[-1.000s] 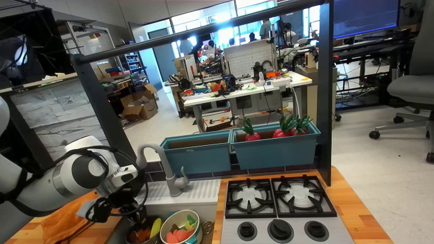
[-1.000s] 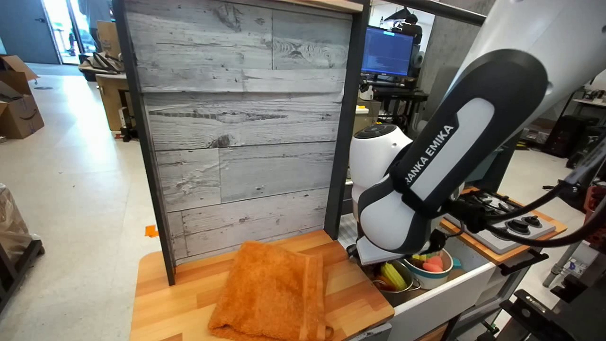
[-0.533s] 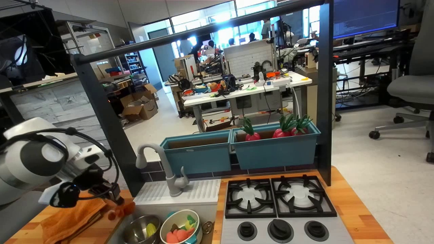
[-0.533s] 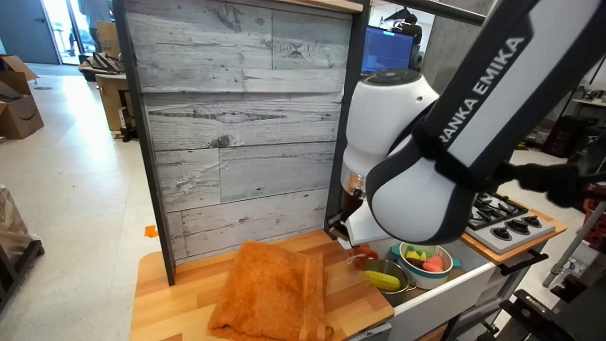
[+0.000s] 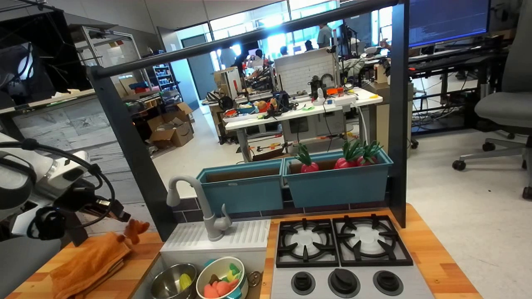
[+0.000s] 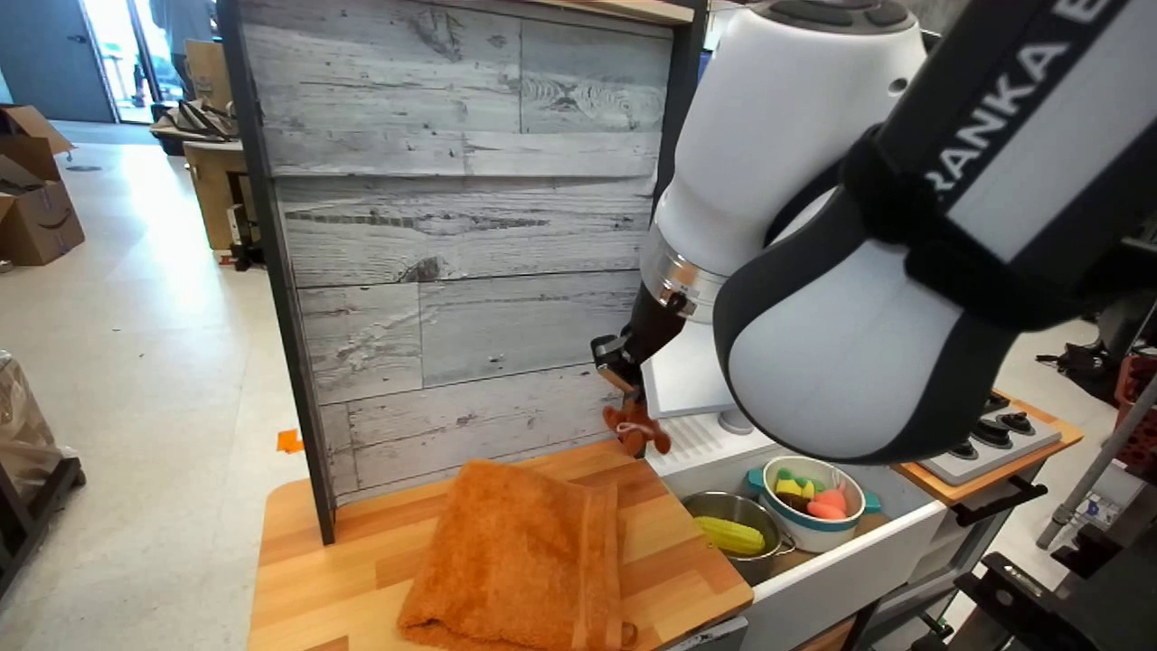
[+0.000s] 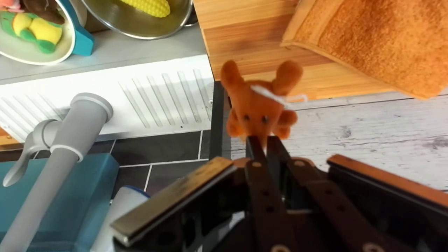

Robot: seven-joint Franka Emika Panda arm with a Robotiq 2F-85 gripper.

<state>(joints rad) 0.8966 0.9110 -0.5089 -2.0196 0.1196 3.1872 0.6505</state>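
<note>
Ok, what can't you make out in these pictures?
Wrist view: the pinched part of the orange plush toy, hidden by the gripper.
Wrist view: part of the metal pot, cut off by the top edge.
An exterior view: most of the stove, hidden behind the arm.
An exterior view: text on the monitor, too small.

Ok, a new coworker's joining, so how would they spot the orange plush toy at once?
Start at the wooden counter beside the sink, where a towel lies. Near it, pinched between the robot's fingers, is the orange plush toy. The towel is orange too, but the toy has stubby limbs, dark eyes and a white string.
</note>
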